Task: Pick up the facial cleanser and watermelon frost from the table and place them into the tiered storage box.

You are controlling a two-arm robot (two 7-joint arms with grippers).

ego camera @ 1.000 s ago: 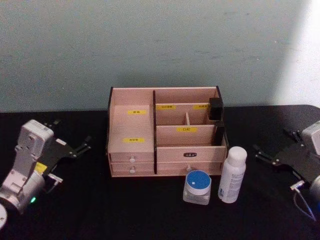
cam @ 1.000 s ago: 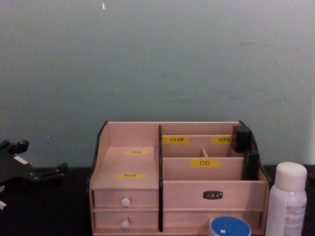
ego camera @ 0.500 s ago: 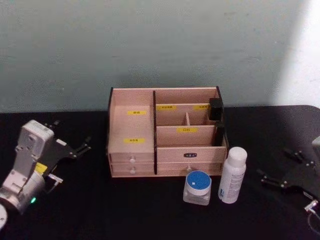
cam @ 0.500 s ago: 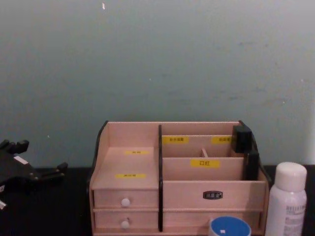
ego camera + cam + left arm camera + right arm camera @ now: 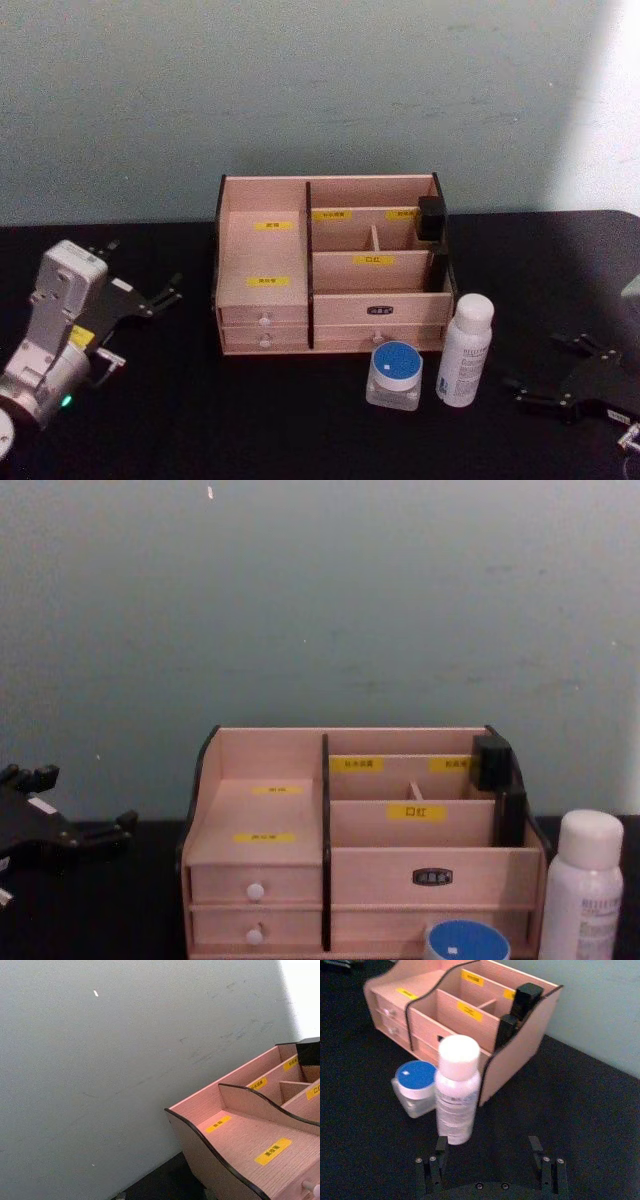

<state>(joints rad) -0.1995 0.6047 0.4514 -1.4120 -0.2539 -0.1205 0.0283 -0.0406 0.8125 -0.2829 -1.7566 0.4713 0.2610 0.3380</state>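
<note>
Black table under a greenish wall carries the wooden box in the middle. The white bottle and the blue-lid jar stand before its right front, just beside each other. My right gripper hangs low near the bottle, jaws wide apart and empty. My left gripper is parked open at the far left. I think the tall bottle may tip onto the jar if one finger pushes it before closing.

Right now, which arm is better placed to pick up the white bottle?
Right. The right tool, open, faces the white bottle from close by; the left tool sits on the far side of the tiered storage box.
</note>
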